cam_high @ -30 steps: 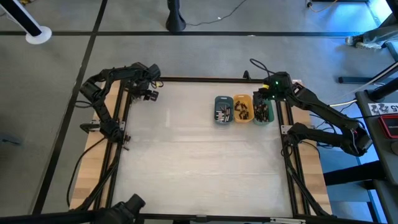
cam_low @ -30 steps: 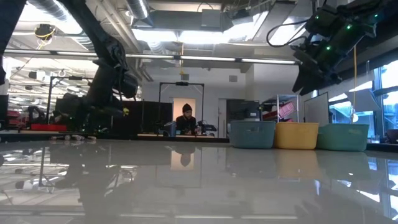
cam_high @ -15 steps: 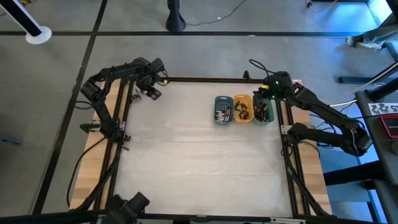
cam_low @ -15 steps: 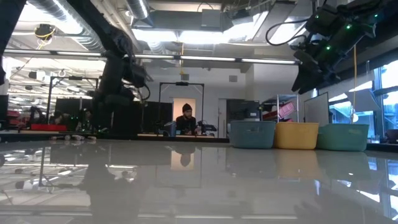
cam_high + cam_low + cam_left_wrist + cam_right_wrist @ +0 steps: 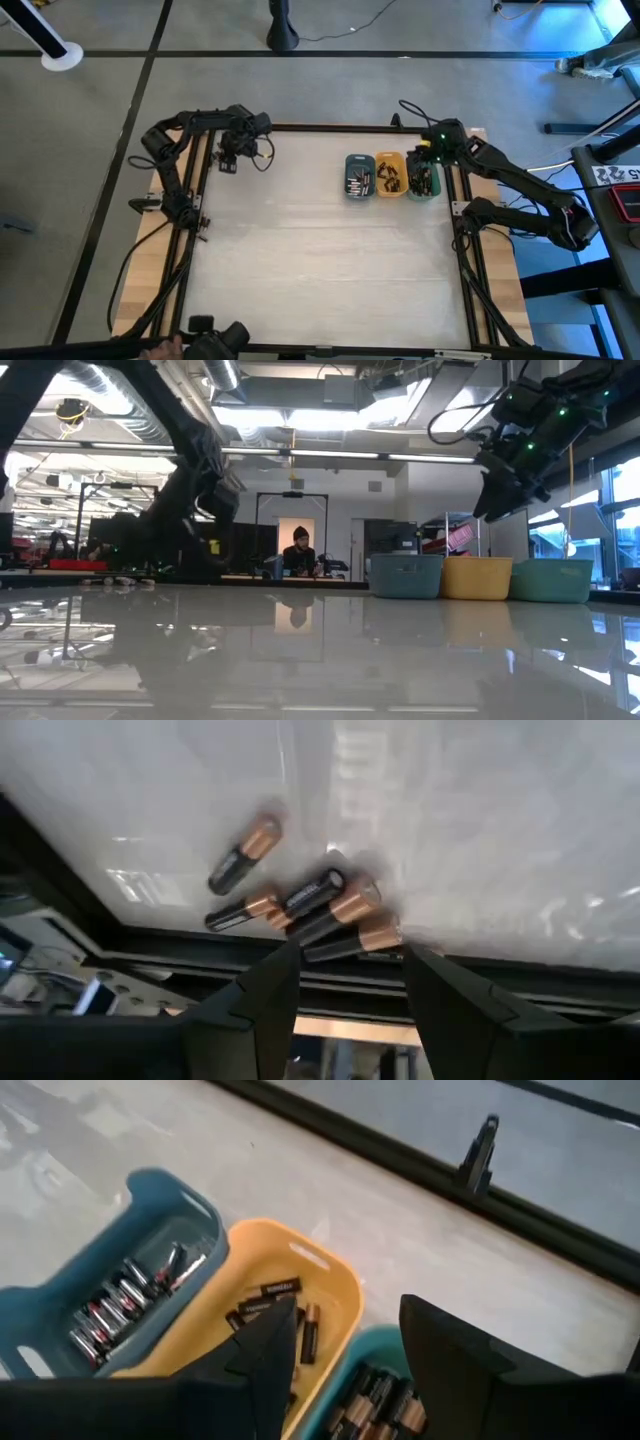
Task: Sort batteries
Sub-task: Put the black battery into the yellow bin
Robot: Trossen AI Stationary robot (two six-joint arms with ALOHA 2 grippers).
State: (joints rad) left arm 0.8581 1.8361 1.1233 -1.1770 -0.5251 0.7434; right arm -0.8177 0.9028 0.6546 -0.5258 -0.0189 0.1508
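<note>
Six loose batteries lie in a small cluster on the white table at its far left corner, close to the black frame rail, and the left gripper hangs just above them with its two fingers parted and nothing between them — the nearest cells show right past the fingertips in the left wrist view. Five of the six touch or overlap one another; the sixth lies slightly apart, tilted. Each is dark with a copper-coloured end. In the high view the left gripper sits over that same corner. On the far right side of the table stand three trays in a row, side by side: a blue tray, an orange tray and a green tray. The blue tray holds a row of slim cells with reddish marks, the orange tray a handful of dark cells, the green tray several copper-ended ones — exact counts inside the trays cannot be told. The right gripper hovers over the orange and green trays, fingers apart and empty.
</note>
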